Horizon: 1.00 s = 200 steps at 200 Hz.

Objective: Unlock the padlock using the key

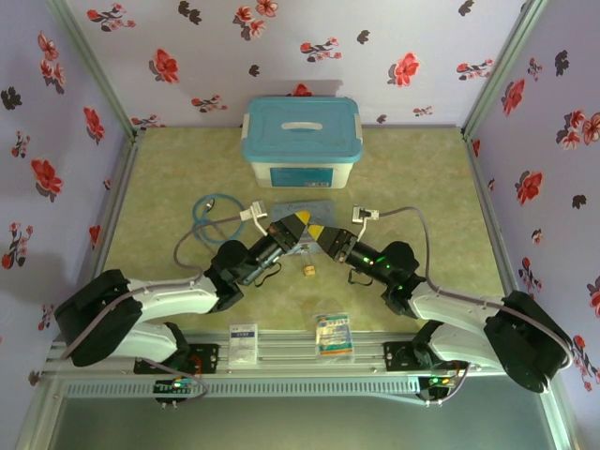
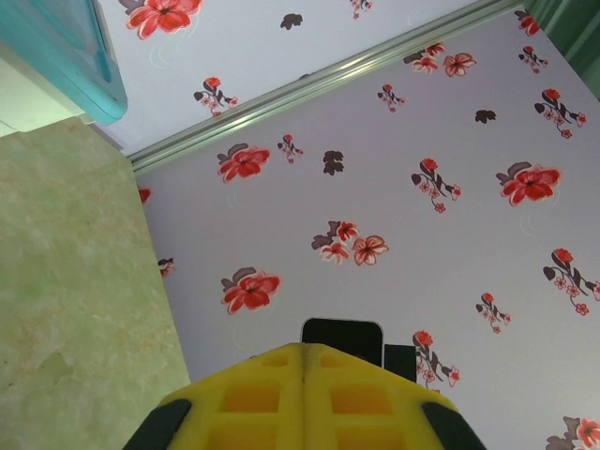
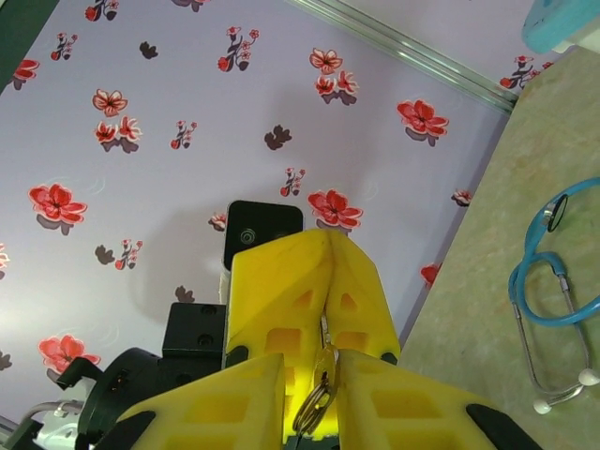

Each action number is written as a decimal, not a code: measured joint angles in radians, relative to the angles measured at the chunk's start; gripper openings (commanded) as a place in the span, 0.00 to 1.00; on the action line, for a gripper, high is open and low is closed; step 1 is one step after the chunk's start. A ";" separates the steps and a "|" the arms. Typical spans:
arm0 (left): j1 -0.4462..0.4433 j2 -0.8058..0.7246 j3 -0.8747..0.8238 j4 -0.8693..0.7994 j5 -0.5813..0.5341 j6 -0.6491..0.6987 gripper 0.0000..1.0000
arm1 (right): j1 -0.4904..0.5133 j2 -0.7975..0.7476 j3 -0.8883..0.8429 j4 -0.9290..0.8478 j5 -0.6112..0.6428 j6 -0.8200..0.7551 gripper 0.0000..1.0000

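The padlock lies free on the tabletop, just nearside of both claws. The key hangs by its ring in the right claw's narrow gap; I cannot tell if it is gripped. The left claw is closed, tip to tip with the right. This looks like regrasping the key. Next, the padlock needs steadying. Both arms reach inward, converging.
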 measured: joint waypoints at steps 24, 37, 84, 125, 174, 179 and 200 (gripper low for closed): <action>0.000 0.013 0.000 0.021 0.000 -0.011 0.00 | 0.000 0.012 0.000 0.000 0.002 0.000 0.12; 0.001 0.017 0.000 0.024 0.000 -0.013 0.00 | -0.001 0.017 0.000 0.002 0.003 0.000 0.15; 0.002 0.021 0.000 0.029 0.000 -0.019 0.00 | 0.000 0.019 0.000 0.013 0.004 0.001 0.12; 0.002 0.023 0.000 0.039 0.000 -0.019 0.00 | -0.001 0.019 0.000 0.006 0.009 0.000 0.00; 0.002 0.020 -0.012 0.041 -0.006 -0.015 0.96 | -0.001 -0.013 0.000 -0.039 0.012 -0.013 0.00; 0.002 0.016 -0.019 0.036 -0.013 -0.014 1.00 | -0.001 -0.026 0.000 -0.059 0.014 -0.018 0.00; 0.002 -0.032 -0.050 -0.010 -0.047 0.012 1.00 | -0.001 -0.106 0.000 -0.193 0.034 -0.046 0.00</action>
